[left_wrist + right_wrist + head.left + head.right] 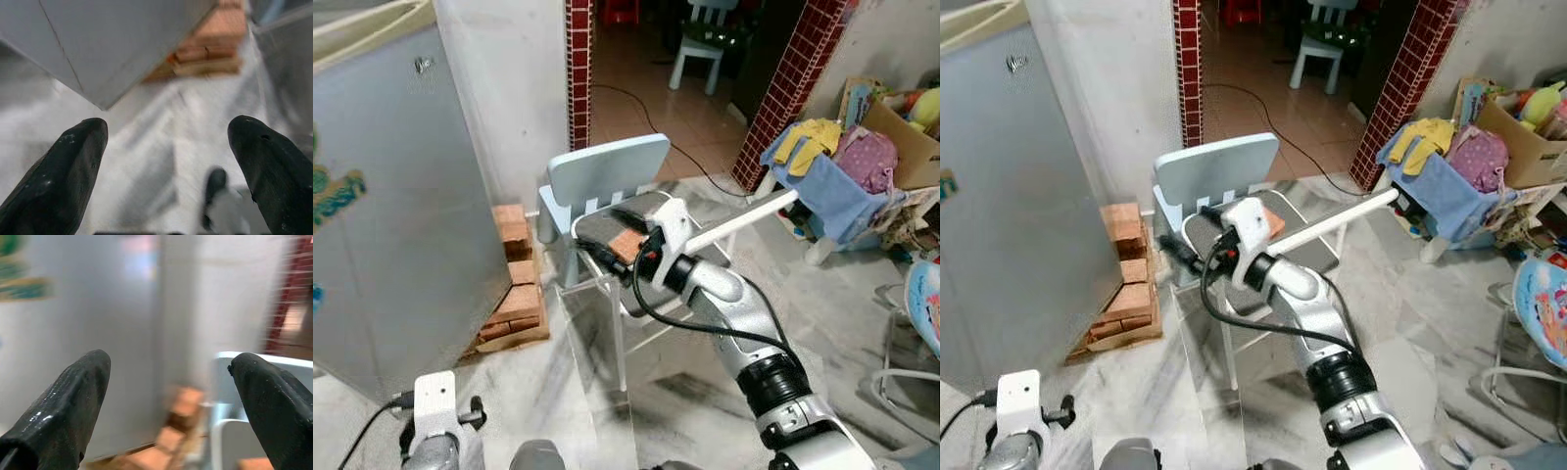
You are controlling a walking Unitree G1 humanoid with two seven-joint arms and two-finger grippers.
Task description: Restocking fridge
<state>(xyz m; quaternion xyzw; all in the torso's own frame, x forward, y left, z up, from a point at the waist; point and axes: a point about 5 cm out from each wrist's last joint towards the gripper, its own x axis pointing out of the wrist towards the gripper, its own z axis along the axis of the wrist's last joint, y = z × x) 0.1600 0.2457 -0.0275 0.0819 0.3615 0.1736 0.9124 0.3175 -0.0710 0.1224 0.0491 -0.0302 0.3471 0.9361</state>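
Fridge [382, 215] shut, upright, ahead-left of right gripper [168, 401]; its jaws spread, empty, raised over grey-topped stool [607, 181]. Left gripper [166, 161] nearer fridge, jaws spread, low.

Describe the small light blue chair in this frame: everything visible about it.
The light blue chair is a small, child-sized piece that looks like moulded plastic, with a plain curved backrest and a slotted panel beneath it. It stands upright on the marble floor, its back towards the white wall, beside a stack of bricks next to the grey fridge. The right gripper, fingers open, hovers over the grey-topped stool in front of it, partly hiding it.
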